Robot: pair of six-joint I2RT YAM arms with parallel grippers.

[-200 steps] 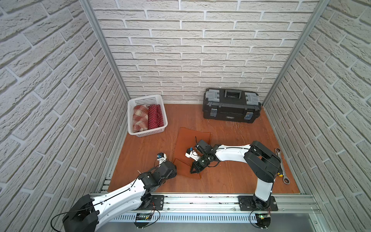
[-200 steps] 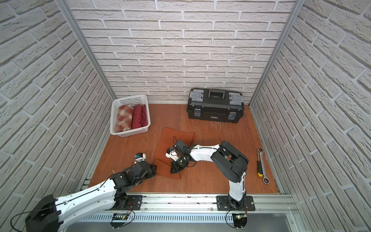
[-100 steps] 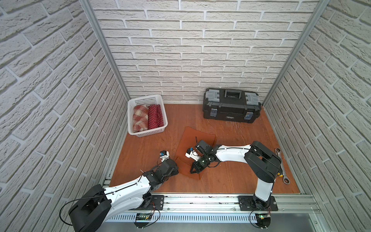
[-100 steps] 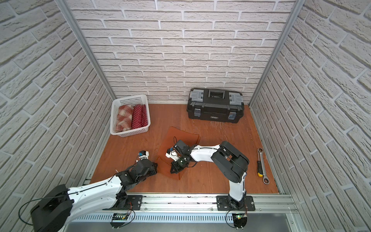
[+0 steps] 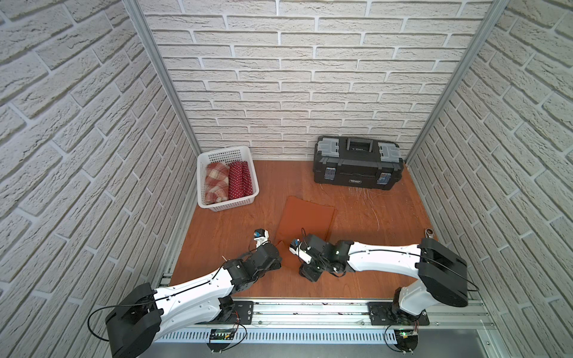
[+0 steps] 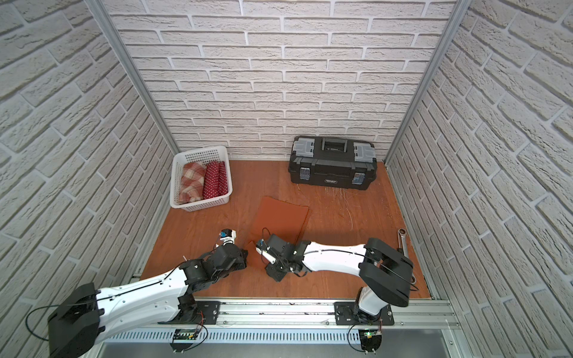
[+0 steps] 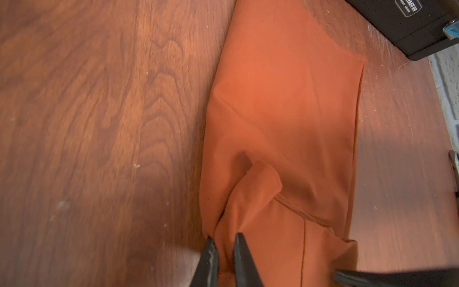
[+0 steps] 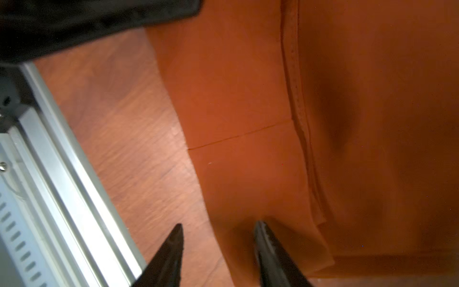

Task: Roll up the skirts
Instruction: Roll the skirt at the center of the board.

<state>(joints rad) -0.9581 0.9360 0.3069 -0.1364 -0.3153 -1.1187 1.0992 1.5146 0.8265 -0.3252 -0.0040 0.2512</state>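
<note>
The rust-orange skirt [image 5: 305,217] lies spread on the tabletop [image 5: 217,235] just ahead of both arms, near end rumpled. There's the left hand [image 7: 224,237], clamped tight on a bunched near corner of the cloth. The right hand [image 8: 218,223] stands open, one finger over the skirt's edge, one over bare wood, gripping nothing. Back left, the plaid skirt [image 5: 216,183] and the polka-dot skirt [image 5: 238,181] sit rolled, side by side in the white basket [image 5: 229,204].

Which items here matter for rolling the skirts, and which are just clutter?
Job:
- plain rust-orange cloth skirt, unrolled, pinched by left end effector
- rolled red-and-cream plaid skirt
- rolled dark red polka-dot skirt

Lying about:
- white plastic mesh basket holding both rolls
- black plastic toolbox
- metal ratchet wrench
</note>
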